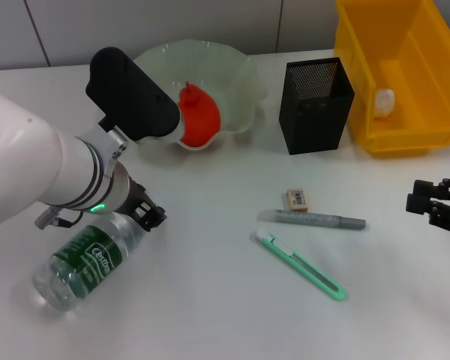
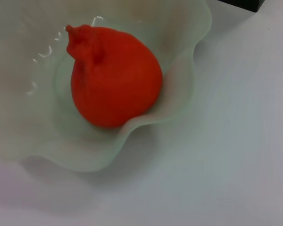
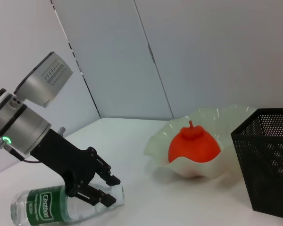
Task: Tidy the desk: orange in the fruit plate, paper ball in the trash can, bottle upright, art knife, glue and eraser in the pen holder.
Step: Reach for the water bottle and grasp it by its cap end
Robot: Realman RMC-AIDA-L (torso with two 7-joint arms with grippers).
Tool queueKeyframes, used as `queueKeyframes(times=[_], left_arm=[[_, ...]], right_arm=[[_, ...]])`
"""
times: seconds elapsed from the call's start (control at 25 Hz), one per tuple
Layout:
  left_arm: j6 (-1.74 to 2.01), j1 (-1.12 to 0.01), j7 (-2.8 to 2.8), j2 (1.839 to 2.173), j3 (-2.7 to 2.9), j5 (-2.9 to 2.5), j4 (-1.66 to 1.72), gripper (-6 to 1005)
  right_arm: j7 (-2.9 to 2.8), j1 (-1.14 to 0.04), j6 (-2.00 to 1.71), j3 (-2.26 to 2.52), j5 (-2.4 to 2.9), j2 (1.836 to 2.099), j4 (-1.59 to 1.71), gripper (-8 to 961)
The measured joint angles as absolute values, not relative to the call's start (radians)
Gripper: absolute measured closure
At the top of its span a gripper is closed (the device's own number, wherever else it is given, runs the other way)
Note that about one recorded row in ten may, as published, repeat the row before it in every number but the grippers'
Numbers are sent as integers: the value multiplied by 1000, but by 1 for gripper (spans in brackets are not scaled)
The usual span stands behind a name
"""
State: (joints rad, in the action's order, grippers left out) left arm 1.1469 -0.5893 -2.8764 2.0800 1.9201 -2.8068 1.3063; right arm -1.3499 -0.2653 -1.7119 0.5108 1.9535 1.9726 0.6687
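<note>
A: Desk survey first. Orange (image 1: 199, 116) sits in the frosted fruit plate (image 1: 236, 82) at the back, stem end tilted up. Black mesh pen holder (image 1: 315, 105) stands upright just beside the plate, toward the right. Yellow bin (image 1: 401, 75) is next to it at the far right, with a white crumpled paper ball (image 1: 383, 103) inside against its near wall.

B: Loose items?

A: Three, in front of the pen holder. Eraser (image 1: 297, 199) lies nearest the holder; grey glue stick (image 1: 311, 219) lies just below it, lengthwise across the desk; green art knife (image 1: 300, 265) lies slanted nearest the robot. None touch the holder.

B: The bottle?

A: Bottle (image 1: 82, 262) with green label lies on its side at the near left, cap end toward the middle of the desk. Left forearm covers part of its upper side in the head view.

B: Left arm pose?

A: Angled down from the left. Left gripper (image 3: 101, 188) is at the bottle's neck end, fingers (image 3: 108, 180) spread apart and straddling it, not pressed shut.

B: Right?

A: Right gripper (image 1: 435, 206) is held above the desk at the right edge, well apart from everything. Whether it is open or closed, cannot tell.
</note>
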Motion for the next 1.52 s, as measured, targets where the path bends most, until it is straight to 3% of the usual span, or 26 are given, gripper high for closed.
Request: queueKeyframes(times=[0.56, 0.8, 1.52], left_arm=[[1157, -601, -2878, 2080, 1926, -2809, 1304, 561], [1138, -601, -2878, 2080, 1954, -2843, 1304, 510], [1142, -606, -2877, 2080, 1947, -2858, 1287, 530]], right_arm=[[-1348, -266, -1722, 511, 1955, 1973, 669, 633], [-1348, -266, -1723, 511, 1954, 1972, 668, 635], [-1347, -267, -1724, 497, 1951, 1965, 658, 642]])
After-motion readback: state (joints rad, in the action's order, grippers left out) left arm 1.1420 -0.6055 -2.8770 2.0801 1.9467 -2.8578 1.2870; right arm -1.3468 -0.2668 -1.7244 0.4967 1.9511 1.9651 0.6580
